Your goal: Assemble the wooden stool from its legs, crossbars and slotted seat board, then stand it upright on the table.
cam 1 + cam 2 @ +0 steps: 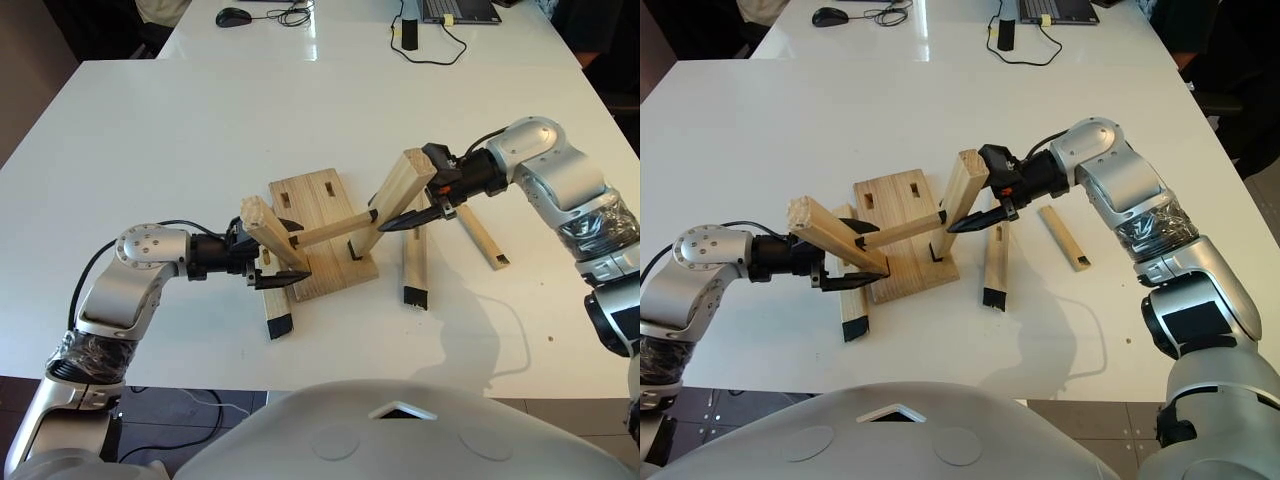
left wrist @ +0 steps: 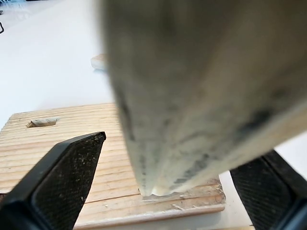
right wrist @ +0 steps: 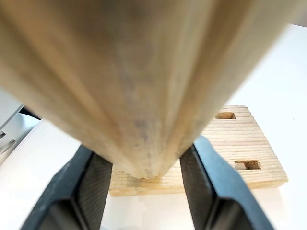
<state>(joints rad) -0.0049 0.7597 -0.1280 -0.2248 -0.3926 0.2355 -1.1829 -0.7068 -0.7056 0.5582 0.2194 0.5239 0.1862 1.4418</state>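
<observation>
The slotted seat board lies flat mid-table. Above it, two wooden legs joined by a crossbar lean over the board. My left gripper is open around the left leg; in the left wrist view one finger stands clear of the wood and the other finger is against it. That leg's end rests on the board. My right gripper is shut on the right leg, with both pads pressed to the wood.
A loose black-tipped leg lies right of the board, another leg at its front left, and a thin crossbar further right. On the rear table are a mouse, cables and a laptop.
</observation>
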